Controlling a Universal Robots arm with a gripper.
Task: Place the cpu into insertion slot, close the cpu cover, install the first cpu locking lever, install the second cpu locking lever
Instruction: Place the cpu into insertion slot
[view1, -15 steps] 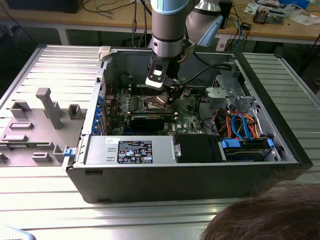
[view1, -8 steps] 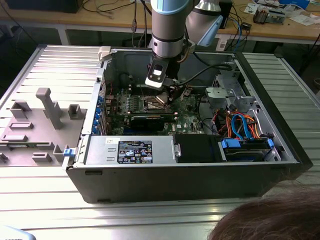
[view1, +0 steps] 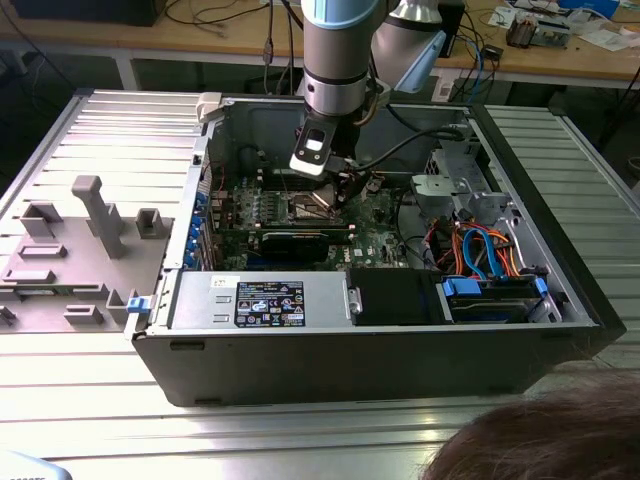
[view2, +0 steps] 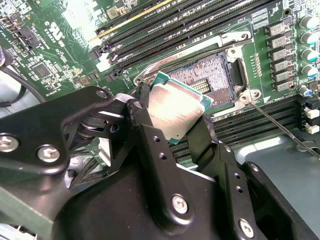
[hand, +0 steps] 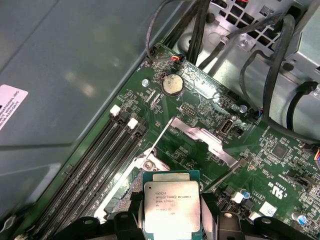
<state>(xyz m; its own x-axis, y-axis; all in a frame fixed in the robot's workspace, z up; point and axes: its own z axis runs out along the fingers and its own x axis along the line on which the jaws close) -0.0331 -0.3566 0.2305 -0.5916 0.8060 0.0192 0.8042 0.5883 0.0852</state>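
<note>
My gripper is shut on the cpu, a small square chip with a silvery top, held by two opposite edges between black fingers. In the second wrist view the chip hangs tilted just above the near edge of the insertion slot, whose dark pin field lies uncovered. The first wrist view has the cpu over the slot, with the cpu cover standing open beyond it. A thin locking lever sticks out free beside the slot. In the exterior view the gripper reaches down into the open computer case.
Long black memory slots flank the socket on the green board. Black cables hang near the case wall. A power supply and a drive cage fill the case front. A grey fixture lies on the exterior view's left; a person's hair shows at the bottom.
</note>
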